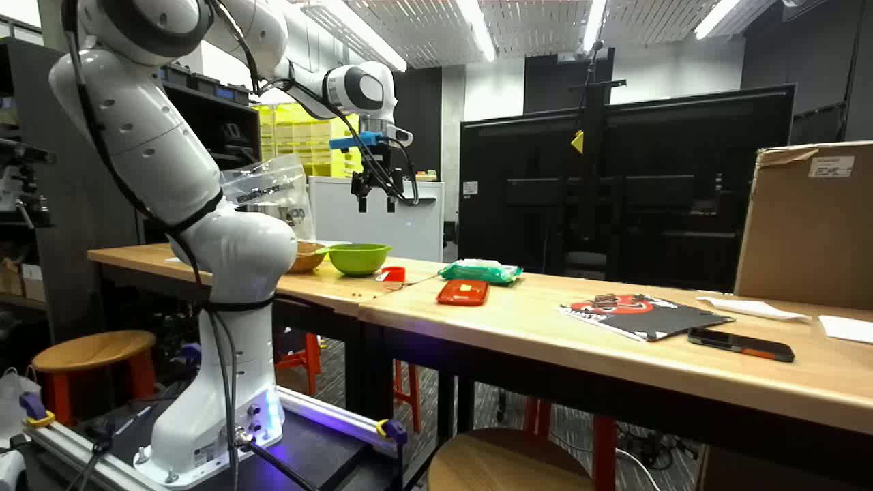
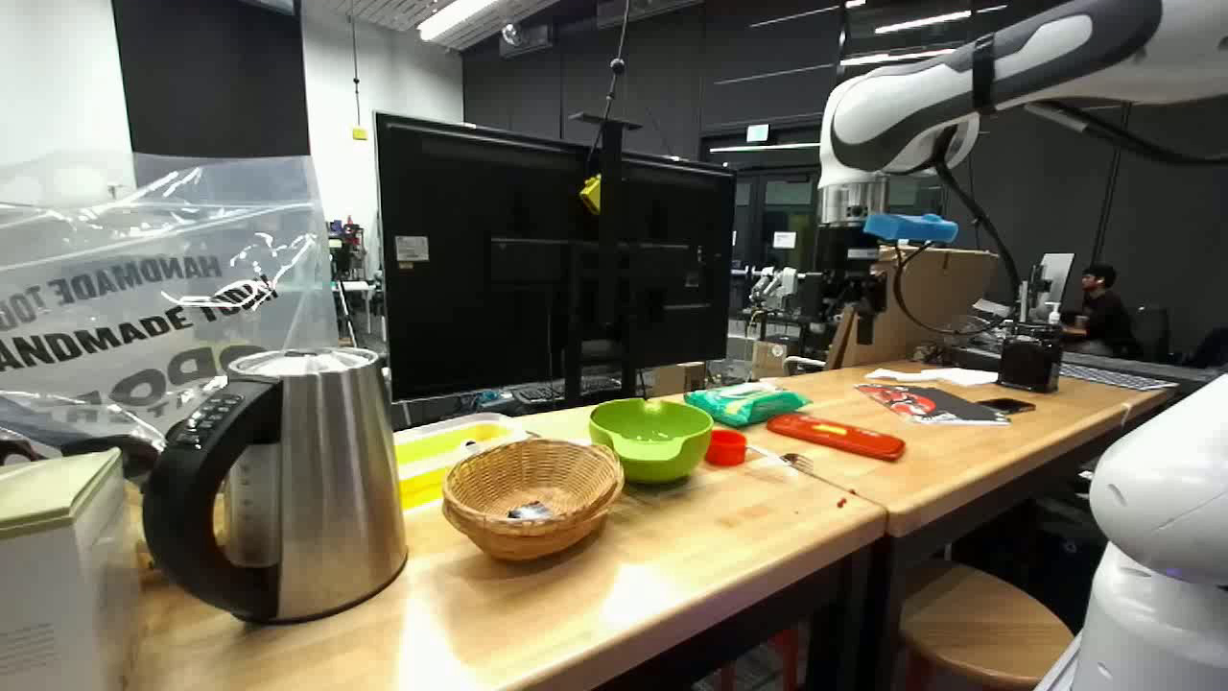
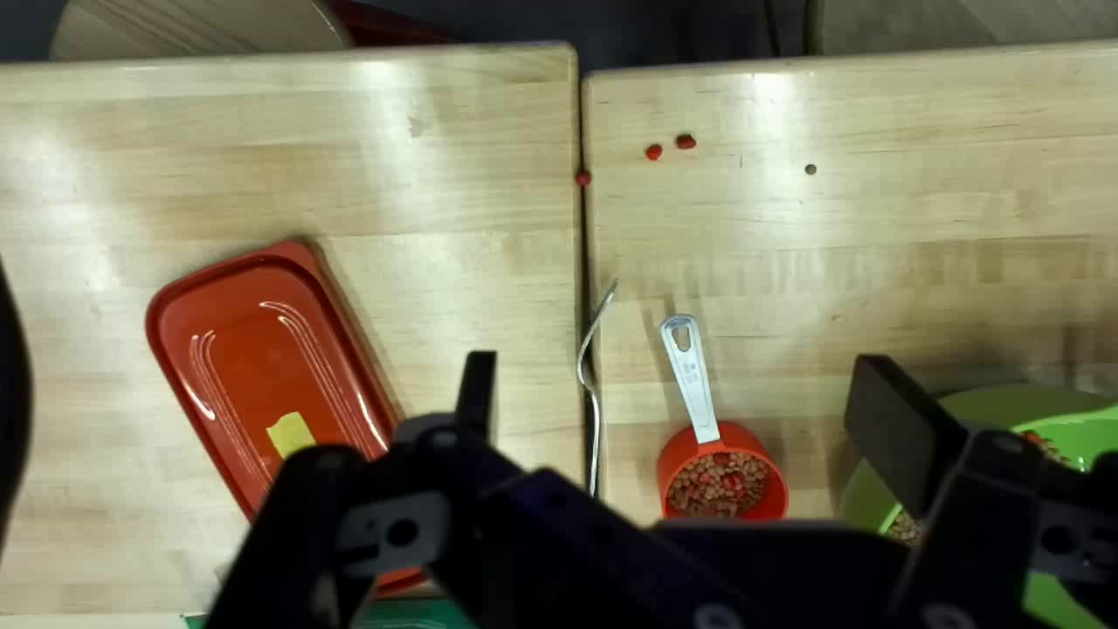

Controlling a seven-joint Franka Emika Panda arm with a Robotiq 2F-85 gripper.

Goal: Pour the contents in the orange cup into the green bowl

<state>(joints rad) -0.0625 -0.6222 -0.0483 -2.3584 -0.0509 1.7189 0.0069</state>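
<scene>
Lengthwise, the upright orange cup (image 2: 726, 452) points its handle (image 3: 691, 376) toward the robot-side table edge (image 3: 873, 73), the tool (image 1: 376, 205) spread wide above.

Glossy white arm (image 1: 153, 153) — black cables (image 1: 102, 150) strapped along it — and black end effector (image 1: 376, 204) (blue piece (image 1: 354, 141) above).

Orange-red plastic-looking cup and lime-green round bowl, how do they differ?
The orange-red plastic-looking cup is small; the lime-green round bowl is clearly wider and taller. The cup has a slim silver handle; the bowl's rim juts out at its sides. Both stand upright on the wooden table and hold small brown and red pieces.
</scene>
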